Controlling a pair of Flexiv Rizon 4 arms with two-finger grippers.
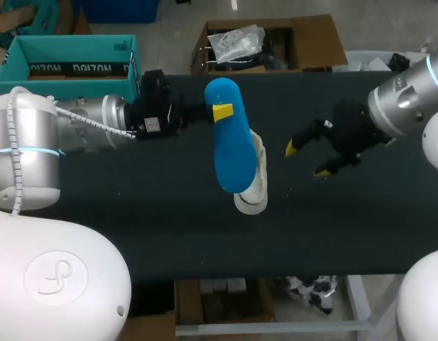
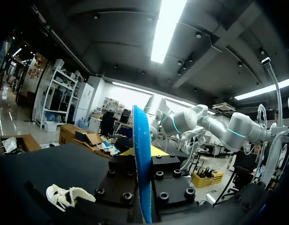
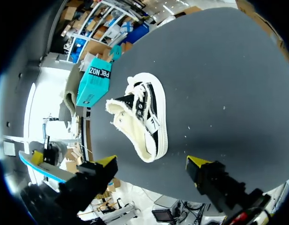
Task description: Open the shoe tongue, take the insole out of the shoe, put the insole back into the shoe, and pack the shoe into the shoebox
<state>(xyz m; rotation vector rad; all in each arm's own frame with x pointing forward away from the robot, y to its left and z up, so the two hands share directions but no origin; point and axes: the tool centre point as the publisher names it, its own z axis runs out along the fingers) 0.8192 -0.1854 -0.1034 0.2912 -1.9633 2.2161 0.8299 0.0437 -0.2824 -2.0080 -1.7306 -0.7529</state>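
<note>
The insole (image 1: 229, 156) is up off the table (image 1: 133, 227), held above the shoe (image 1: 251, 201) with its broad blue face turned up. Its long axis runs from the far side of the table toward the robot, leaning a little to the right at the near end. The wider end hangs over the shoe and hides most of it from above. The narrower end reaches past the shoe's far end.

The left gripper (image 1: 222, 112) is clamped on the insole near that narrower end, with one yellow tip on its top face. In the left wrist view the insole (image 2: 143, 164) shows edge-on as a thin blue blade pinched between the two black finger blocks. The shoe (image 2: 64, 196) lies on the cloth below and off to one side of it.

The shoe rests on the table along nearly the same line as the insole. Its rounded, pale-soled end points toward the robot. In the right wrist view the shoe (image 3: 142, 117) is black and cream with its mouth gaping, and the toe end is the one nearer the shoebox (image 3: 95, 82). Whether it lies fully on its side I cannot tell.

The right gripper (image 1: 307, 158) hangs to the right of the shoe, apart from it, with its fingers spread wide and nothing between them. In its own view the right gripper (image 3: 152, 163) has a yellow tip on either side of the shoe's nearer end, above it and not touching.

The teal shoebox (image 1: 69, 60) stands well away from the shoe, past the far left edge of the table behind the left arm. That arm and the hanging insole lie between the shoe and the box
</note>
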